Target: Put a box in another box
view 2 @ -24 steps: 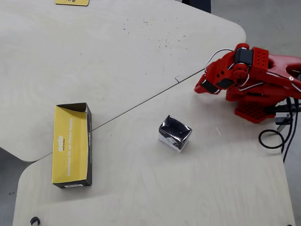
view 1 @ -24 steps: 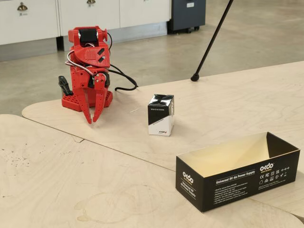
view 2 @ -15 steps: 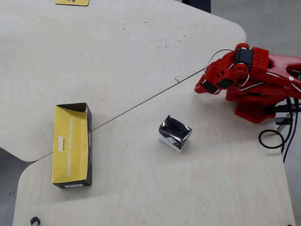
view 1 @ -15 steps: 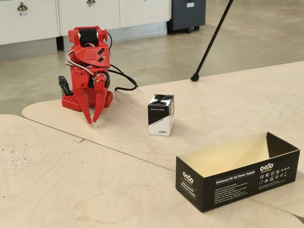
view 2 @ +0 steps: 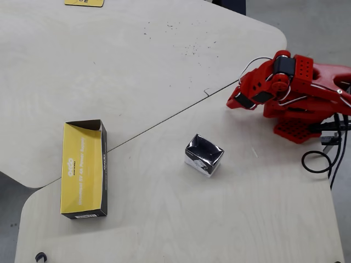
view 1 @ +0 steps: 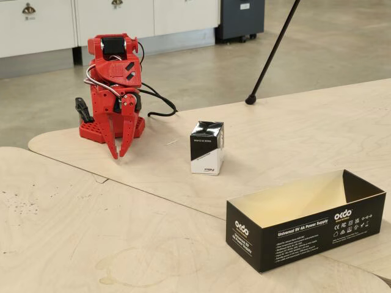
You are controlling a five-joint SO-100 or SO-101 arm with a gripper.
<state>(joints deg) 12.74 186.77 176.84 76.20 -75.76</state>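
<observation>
The small box point(view 1: 206, 148), black on top and white below, stands upright near the middle of the table; the overhead view point(view 2: 204, 155) shows it too. The long low black box point(view 1: 305, 233) with "Universal 5V 4A Power Supply" print lies open-topped and empty at the front right; in the overhead view point(view 2: 103, 164) it is at the left, its inside looking yellow. My red gripper point(view 1: 118, 156) hangs folded by the arm's base, fingers pointing down at the table, tips together, holding nothing. It is well to the left of the small box; in the overhead view point(view 2: 236, 102) it is up and right of it.
The table is made of pale plywood boards with a seam point(view 2: 164, 116) between them. Black cables point(view 1: 160, 105) trail behind the arm's base. A black tripod leg point(view 1: 272, 52) stands on the back edge of the table. Cabinets point(view 1: 116, 18) line the back wall.
</observation>
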